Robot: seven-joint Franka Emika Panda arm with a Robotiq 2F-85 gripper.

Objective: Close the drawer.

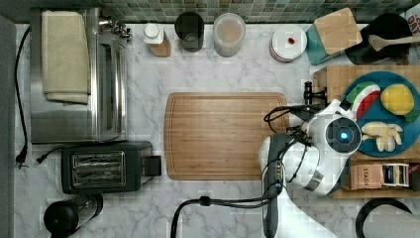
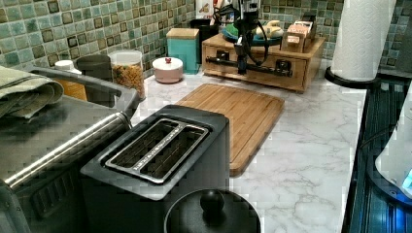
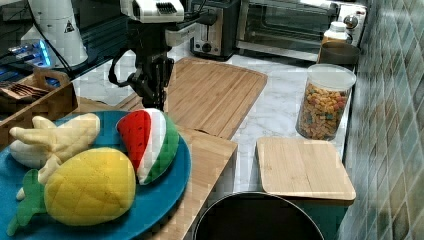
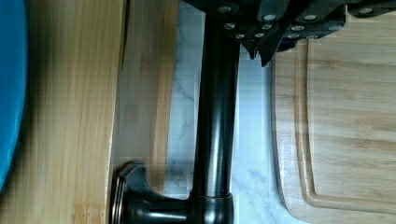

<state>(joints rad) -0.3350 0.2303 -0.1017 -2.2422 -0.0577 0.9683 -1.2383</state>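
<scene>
Left view showed your gripper (image 2: 241, 68) down at the black handle (image 2: 272, 69) of the drawer (image 2: 291, 77); you couldn't tell how its jaws stood.

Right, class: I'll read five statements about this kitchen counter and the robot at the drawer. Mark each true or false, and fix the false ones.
1. The gripper is at the drawer's black bar handle. True.
2. The cutting board carries a toaster. False: its top is bare; the toaster stands on the marble beside it.
3. A blue plate of plush fruit sits atop the drawer unit. True.
4. The cereal jar is lidless. False: it has a lid.
5. A folded cloth lies on the toaster oven. True.
</scene>
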